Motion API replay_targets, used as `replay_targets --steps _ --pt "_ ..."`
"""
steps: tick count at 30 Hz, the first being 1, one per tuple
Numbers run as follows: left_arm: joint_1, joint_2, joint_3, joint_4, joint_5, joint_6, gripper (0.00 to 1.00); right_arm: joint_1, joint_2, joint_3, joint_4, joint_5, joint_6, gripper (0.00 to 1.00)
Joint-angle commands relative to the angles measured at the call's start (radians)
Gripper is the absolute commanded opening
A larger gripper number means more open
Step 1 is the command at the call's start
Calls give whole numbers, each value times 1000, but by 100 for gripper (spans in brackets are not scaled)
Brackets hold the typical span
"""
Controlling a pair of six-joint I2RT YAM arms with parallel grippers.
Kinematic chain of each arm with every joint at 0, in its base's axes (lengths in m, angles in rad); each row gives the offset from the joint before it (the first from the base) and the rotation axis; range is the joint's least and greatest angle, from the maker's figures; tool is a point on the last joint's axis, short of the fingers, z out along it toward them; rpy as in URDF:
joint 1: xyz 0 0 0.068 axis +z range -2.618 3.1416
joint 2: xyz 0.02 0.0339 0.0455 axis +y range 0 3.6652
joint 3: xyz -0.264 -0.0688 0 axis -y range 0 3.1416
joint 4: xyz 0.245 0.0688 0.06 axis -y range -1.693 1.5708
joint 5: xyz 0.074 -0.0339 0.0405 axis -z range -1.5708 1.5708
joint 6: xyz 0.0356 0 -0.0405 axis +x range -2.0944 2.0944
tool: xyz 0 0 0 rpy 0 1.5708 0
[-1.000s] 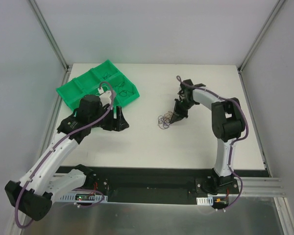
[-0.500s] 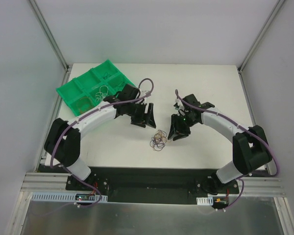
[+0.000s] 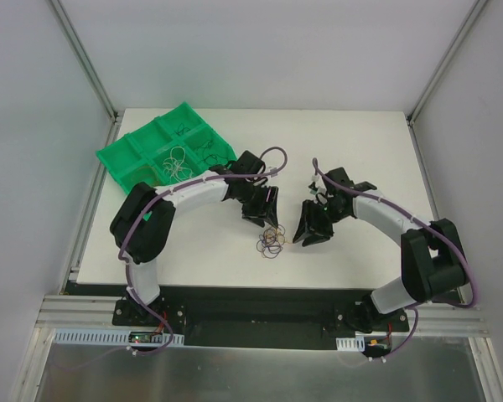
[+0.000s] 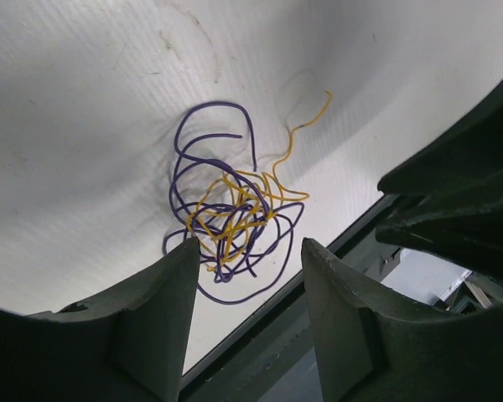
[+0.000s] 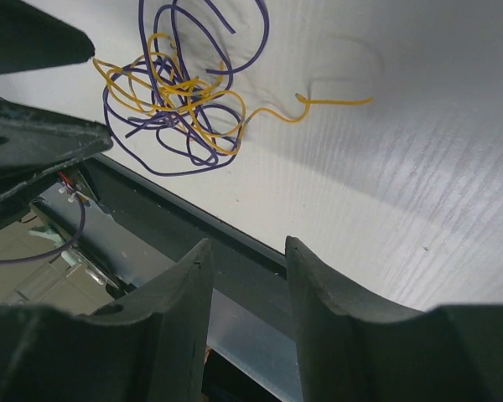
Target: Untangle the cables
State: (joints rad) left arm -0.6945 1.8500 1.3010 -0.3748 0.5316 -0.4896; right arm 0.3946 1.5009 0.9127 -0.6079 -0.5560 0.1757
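The cables [image 3: 271, 241] are one small tangled clump of thin purple and yellow wires lying on the white table near its front edge. In the left wrist view the clump [image 4: 230, 222] lies just beyond the fingertips of my left gripper [image 4: 247, 251], which is open and holds nothing. My left gripper [image 3: 264, 213] hangs just above and left of the clump. My right gripper [image 3: 308, 228] stands to the clump's right, apart from it. Its jaws [image 5: 247, 247] are open and empty, with the clump [image 5: 184, 105] further off to the upper left. One yellow wire end [image 5: 335, 102] trails free.
A green compartment tray [image 3: 126, 159] sits at the back left with thin wires [image 3: 174, 159] in its cells. The table's front edge and the black rail [image 3: 260, 295] run close below the clump. The two grippers face each other closely across the clump.
My right gripper let go of the clump, opened and moved toward the table's front. My left arm swung from the tray across to the clump, and its jaws narrowed a little.
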Motion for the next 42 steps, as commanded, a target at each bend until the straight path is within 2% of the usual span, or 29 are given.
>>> replay_targets --steps 1,4,7,11,14,18,21,27,35,42 --pt "-11 29 66 -18 -53 11 52 4 -34 -15 30 -68 15 43" --pt "-11 70 101 -19 -42 6 50 16 -18 -14 51 -87 16 43" --pt "-13 92 119 -21 -44 3 38 24 22 -8 82 -105 30 42" --pt "-14 77 104 -23 -30 8 28 44 71 20 115 -117 50 42" --pt "-14 61 90 -23 -9 10 30 53 105 38 145 -136 67 43" --pt "-14 34 70 -24 1 32 43 76 143 55 168 -140 73 43" --pt "-13 25 60 -23 -2 69 44 87 163 58 194 -136 88 43" --pt "-14 23 50 -24 34 75 38 87 205 63 218 -108 111 34" --pt "-14 -5 14 -27 53 54 37 87 249 84 218 -101 114 9" --pt "-14 -31 1 -32 51 63 29 87 237 83 208 -90 113 0"
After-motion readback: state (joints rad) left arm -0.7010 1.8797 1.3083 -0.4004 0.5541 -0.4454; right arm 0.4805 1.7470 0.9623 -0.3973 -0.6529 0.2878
